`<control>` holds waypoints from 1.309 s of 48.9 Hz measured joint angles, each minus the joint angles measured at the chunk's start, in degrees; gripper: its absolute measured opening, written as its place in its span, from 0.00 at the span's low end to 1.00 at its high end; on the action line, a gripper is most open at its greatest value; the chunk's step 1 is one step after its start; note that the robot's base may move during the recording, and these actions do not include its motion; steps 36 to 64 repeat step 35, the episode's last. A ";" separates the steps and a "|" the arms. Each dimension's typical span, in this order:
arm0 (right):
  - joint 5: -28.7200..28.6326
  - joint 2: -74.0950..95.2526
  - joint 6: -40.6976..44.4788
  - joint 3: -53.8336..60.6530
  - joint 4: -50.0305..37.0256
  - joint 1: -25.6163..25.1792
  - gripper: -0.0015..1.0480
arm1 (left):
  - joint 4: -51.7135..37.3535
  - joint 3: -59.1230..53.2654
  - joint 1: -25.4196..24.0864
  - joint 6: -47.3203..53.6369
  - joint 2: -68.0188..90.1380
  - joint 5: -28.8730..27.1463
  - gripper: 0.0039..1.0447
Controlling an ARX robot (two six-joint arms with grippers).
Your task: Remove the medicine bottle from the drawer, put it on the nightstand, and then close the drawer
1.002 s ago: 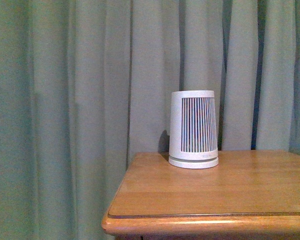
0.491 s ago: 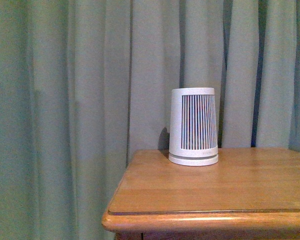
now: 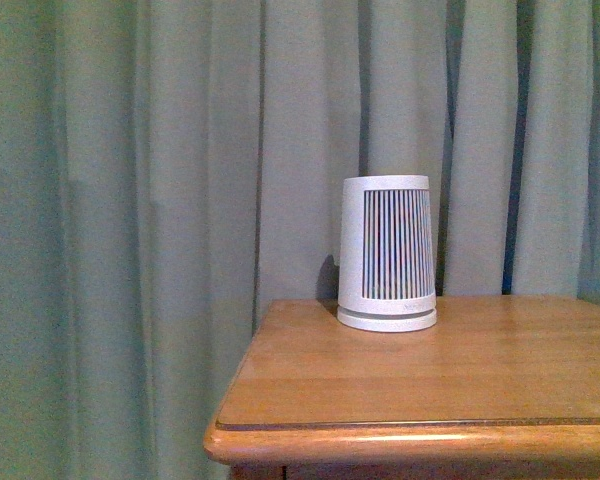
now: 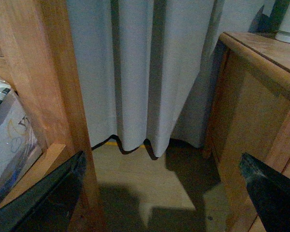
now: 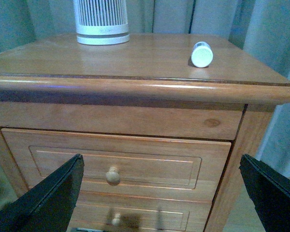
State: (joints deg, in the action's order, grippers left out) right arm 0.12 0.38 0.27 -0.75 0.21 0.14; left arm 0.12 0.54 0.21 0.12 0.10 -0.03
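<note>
In the right wrist view the medicine bottle [image 5: 202, 54], tiny and white, lies on its side on the nightstand [image 5: 135, 60] top toward its right rear. The drawer [image 5: 116, 159] with its round knob [image 5: 113, 175] sits flush in the cabinet front, shut. My right gripper [image 5: 162, 200] is open in front of the drawer, a short way off, with nothing between its fingers. My left gripper [image 4: 164, 195] is open over the floor beside the nightstand's side [image 4: 251, 121], holding nothing. In the front view only the nightstand top [image 3: 420, 385] shows; the bottle and both grippers are out of that view.
A tall white slatted cylinder [image 3: 387, 253] stands at the back of the nightstand top, also in the right wrist view as the slatted cylinder [image 5: 101, 21]. Green curtains [image 3: 160, 200] hang behind. A wooden post [image 4: 43, 96] with bedding [image 4: 7, 135] stands left of the left gripper. The lower drawer [image 5: 130, 215] is shut.
The front view has shifted slightly, so the nightstand top and slatted cylinder sit a little higher than a second ago; since half a second ago nothing has moved.
</note>
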 joint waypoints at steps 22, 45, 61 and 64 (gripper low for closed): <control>0.00 0.00 0.00 0.00 0.00 0.00 0.93 | 0.00 0.00 0.00 0.00 0.00 0.00 0.94; 0.00 0.00 0.00 0.00 0.00 0.00 0.93 | 0.00 0.00 0.00 0.00 0.00 0.00 0.94; 0.00 0.00 0.00 0.00 0.00 0.00 0.93 | 0.00 0.00 0.00 0.00 0.00 0.00 0.94; 0.00 0.00 0.00 0.00 0.00 0.00 0.93 | 0.00 0.00 0.00 0.00 0.00 0.00 0.94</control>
